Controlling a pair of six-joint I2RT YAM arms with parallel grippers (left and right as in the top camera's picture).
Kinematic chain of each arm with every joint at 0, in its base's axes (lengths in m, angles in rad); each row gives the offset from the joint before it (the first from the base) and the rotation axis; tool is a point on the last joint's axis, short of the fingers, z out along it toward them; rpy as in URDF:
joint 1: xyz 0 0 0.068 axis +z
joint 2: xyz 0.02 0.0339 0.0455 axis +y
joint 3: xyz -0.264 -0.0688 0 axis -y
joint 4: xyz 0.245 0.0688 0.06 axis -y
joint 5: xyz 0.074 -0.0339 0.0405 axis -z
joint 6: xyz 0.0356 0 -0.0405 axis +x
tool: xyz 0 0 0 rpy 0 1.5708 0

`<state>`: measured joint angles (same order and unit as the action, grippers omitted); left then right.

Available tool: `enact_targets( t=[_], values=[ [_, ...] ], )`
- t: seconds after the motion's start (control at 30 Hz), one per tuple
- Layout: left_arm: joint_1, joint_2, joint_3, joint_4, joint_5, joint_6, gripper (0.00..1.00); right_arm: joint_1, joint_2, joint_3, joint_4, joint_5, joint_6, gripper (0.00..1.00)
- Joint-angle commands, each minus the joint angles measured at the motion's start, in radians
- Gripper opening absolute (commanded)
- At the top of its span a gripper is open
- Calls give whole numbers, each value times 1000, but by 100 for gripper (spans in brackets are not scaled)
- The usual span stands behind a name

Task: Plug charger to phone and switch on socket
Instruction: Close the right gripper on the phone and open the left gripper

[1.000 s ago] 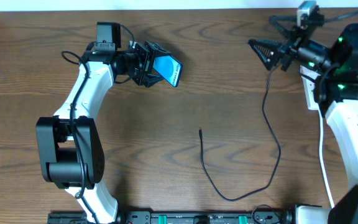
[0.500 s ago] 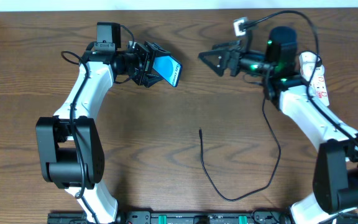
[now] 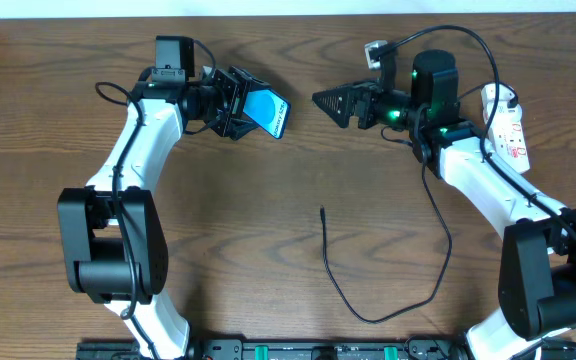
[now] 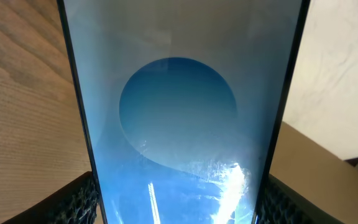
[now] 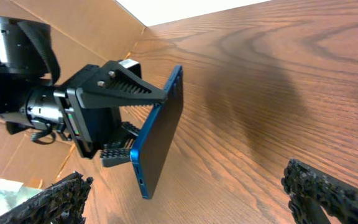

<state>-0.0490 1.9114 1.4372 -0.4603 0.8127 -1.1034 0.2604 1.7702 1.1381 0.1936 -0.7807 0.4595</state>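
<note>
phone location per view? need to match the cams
Overhead: phone upper left of centre, tilted.
Left wrist: fills the middle of the frame, screen toward camera.
Right wrist: centre-left, nearly edge-on.
Shared landmark: left gripper's fingers clamping it.

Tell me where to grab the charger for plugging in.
Probably best to grip the charger just behind its plug tip, coming straight down from above with fingers across the cable. That end lies flat, straight and free on the table.
</note>
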Motion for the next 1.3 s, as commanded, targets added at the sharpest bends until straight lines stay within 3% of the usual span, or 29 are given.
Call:
enact_targets(
  t=[0.0,0.43,1.0,1.27],
  values=[
    [-3,-32,1,6,1,-27,7,19,5,13,-8,23,-39,99],
    [-47,-32,1,6,-8,-28,8,85,6,13,-104,106,-103,99],
    [-108,-32,1,6,-39,-201,7,134,6,13,-108,177,-117,99],
    [-134,-32,1,7,-39,-208,7,134,8,13,-130,196,-117,99]
  ],
)
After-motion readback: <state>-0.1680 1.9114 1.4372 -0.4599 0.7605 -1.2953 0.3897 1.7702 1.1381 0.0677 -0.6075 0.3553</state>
